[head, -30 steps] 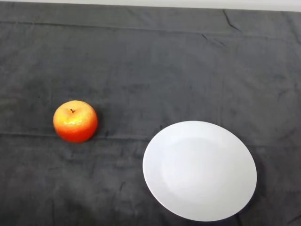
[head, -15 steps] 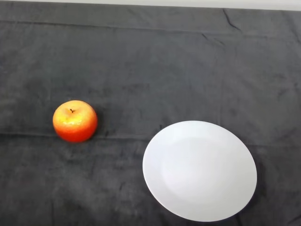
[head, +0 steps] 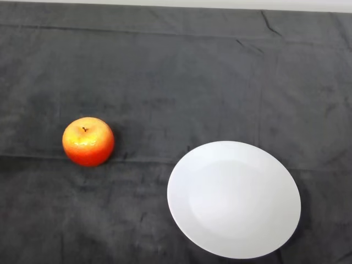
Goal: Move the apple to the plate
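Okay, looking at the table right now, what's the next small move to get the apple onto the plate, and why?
Probably bring the left hand in from the lower left toward the round red-orange apple. The apple sits stem-up on the dark grey cloth, apart from the round white plate to its right, and no hand shows in the view, so reaching comes before any grasp.

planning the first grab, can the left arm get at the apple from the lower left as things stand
Probably yes: the apple sits alone on the dark cloth at the left, well apart from the white plate, with nothing between it and the lower-left corner.
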{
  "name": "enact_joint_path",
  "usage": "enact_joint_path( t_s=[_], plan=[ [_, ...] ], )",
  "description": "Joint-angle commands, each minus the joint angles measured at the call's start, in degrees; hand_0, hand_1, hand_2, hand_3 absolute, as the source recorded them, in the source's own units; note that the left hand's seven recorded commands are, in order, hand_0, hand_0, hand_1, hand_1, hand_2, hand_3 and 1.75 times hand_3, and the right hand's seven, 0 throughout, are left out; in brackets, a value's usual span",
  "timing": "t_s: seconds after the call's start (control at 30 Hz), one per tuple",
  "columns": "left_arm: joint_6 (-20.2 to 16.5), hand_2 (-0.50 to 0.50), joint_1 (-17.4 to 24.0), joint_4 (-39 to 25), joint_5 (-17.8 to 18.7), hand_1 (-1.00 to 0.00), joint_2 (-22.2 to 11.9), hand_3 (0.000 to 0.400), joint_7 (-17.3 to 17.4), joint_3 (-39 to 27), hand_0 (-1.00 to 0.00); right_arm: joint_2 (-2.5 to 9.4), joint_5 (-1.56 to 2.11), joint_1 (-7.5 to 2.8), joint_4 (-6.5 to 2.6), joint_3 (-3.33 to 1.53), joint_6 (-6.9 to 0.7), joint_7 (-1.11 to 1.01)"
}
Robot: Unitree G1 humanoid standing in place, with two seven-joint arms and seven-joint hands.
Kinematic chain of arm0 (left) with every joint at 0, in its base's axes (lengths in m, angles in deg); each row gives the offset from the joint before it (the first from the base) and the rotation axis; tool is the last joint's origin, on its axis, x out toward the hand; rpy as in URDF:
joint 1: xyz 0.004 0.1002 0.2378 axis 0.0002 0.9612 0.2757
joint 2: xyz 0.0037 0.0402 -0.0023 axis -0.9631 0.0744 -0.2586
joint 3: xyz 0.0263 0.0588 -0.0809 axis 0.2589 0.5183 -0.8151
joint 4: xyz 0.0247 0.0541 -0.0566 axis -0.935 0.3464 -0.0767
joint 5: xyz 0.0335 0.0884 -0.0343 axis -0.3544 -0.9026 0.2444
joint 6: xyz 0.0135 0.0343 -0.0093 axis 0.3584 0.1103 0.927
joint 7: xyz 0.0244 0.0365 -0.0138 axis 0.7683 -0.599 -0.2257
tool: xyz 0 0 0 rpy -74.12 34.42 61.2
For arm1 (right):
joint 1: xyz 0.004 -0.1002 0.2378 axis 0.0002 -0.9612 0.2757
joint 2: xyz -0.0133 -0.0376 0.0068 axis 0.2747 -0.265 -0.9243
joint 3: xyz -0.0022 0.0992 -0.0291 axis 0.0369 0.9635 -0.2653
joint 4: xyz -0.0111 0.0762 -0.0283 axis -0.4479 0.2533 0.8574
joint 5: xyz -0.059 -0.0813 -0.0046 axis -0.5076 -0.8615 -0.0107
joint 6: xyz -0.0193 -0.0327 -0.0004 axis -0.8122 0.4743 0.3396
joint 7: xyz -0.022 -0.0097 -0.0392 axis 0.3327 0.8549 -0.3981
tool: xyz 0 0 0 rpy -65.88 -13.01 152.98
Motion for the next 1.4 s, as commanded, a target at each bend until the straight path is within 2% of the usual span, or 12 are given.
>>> enact_joint_path(
  t_s=[0.03,0.43,0.77,0.87,0.97,1.4],
  plan=[
    [-1.5,0.0,2.5,-2.9,-1.8,0.0,0.7,0.0,-0.6,2.2,0.0,-0.23,0.51,-1.91,0.86,0.5,-0.89,-0.13],
    [-4.1,0.0,2.5,-7.0,-4.5,0.0,3.2,0.0,-1.9,5.8,0.0,-0.25,0.56,-2.16,1.37,0.57,-1.13,-0.21],
    [-6.1,0.0,0.8,-8.8,-7.8,0.0,6.3,0.0,-3.2,10.2,0.0,-0.27,0.59,-2.36,1.78,0.62,-1.33,-0.28],
    [-6.8,0.0,-0.1,-8.9,-8.7,0.0,7.1,0.0,-3.4,11.6,0.0,-0.4,0.62,-2.41,1.89,0.67,-1.33,-0.38],
    [-7.6,0.0,-1.1,-8.9,-9.6,0.0,7.7,0.0,-3.3,12.9,0.0,-0.29,0.63,-2.65,1.99,0.69,-1.33,-0.21],
    [-8.5,0.0,-6.6,-5.1,-12.5,0.0,9.2,0.0,-2.2,16.7,0.0,-0.26,0.63,-2.8,2.27,0.73,-1.5,-0.25]
  ],
)
